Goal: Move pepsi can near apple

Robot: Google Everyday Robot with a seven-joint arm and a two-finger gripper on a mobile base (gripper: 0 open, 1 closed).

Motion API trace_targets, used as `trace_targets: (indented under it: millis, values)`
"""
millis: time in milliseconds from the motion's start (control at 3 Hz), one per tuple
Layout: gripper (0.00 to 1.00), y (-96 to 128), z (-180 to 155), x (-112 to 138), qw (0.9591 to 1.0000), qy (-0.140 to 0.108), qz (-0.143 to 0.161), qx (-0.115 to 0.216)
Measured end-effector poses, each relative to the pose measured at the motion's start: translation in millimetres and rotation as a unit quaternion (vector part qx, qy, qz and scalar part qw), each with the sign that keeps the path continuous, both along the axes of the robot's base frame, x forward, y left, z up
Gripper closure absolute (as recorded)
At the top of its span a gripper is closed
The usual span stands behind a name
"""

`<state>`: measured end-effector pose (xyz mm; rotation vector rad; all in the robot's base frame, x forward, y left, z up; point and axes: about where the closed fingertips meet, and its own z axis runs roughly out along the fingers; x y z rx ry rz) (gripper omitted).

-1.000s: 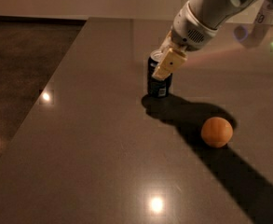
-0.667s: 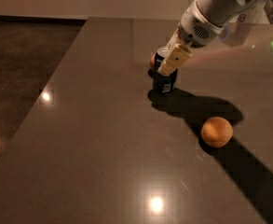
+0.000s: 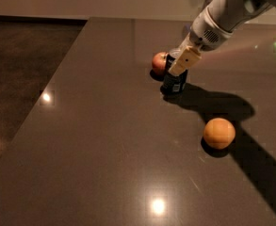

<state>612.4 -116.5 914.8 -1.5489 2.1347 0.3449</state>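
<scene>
Reaching in from two o'clock, the gripper [image 3: 179, 64] releases the dark, upright pepsi can [image 3: 175, 83] on the table [image 3: 104, 140], just beside the red apple [image 3: 159, 62] at its ten o'clock, the orange [image 3: 219, 133] well apart at four.

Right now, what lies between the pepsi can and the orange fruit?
Only bare table, crossed by the arm's shadow, in the camera view. The gripper releases the pepsi can beside the apple.
</scene>
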Motion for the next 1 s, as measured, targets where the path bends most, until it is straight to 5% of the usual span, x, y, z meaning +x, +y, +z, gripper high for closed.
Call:
trace_targets:
  millis: [333,667,1000]
  values:
    - [0.2,-3.9,-5.0,3.5,0.9999,-0.01,-0.005,0.001]
    - [0.0,-1.8,-6.6,3.7,1.0,-0.008,-0.003,0.001]
    - [0.0,-1.8,-6.6,3.7,1.0,-0.008,-0.003,0.001]
